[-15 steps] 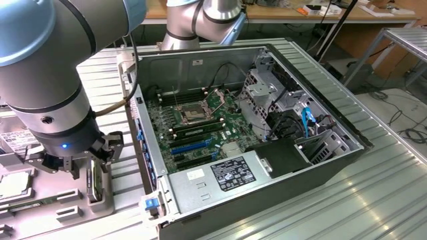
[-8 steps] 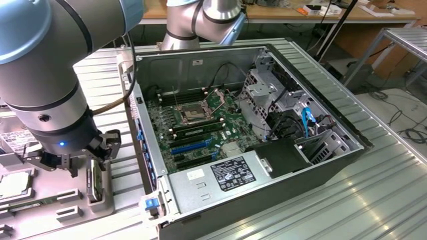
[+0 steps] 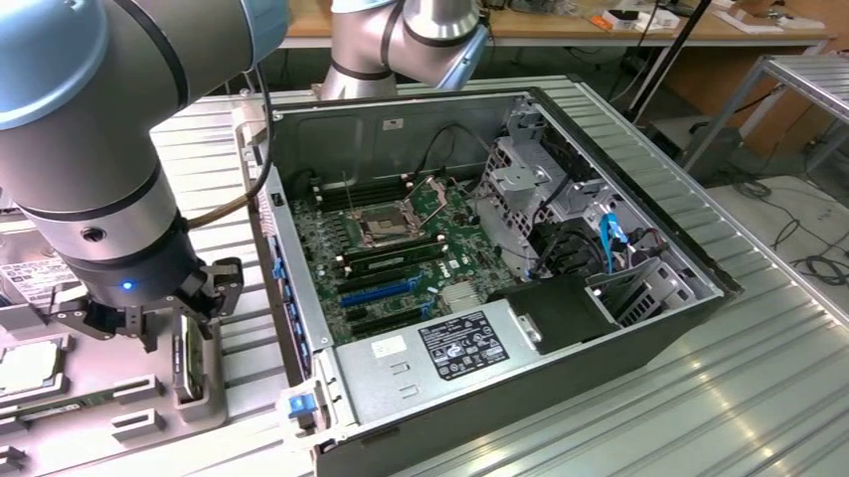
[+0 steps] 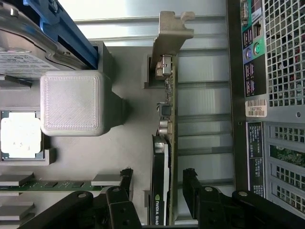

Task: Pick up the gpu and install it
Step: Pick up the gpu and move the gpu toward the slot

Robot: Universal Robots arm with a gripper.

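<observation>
My gripper [image 4: 158, 175], spread wide, straddles the thin green silver-bracketed gpu [image 4: 168, 119], seemingly stood edgewise in a grey holder [image 4: 133, 148] for grasping.

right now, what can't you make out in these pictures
- Wrist view: the gpu stands edge-on between the fingers of the open claw, so both its faces are hidden. One end is cut off by the picture's edge.
- Exterior view: the arm covers the far end of the gpu and much of the parts tray.
- Exterior view: the print on the power supply label is too small to read.
</observation>
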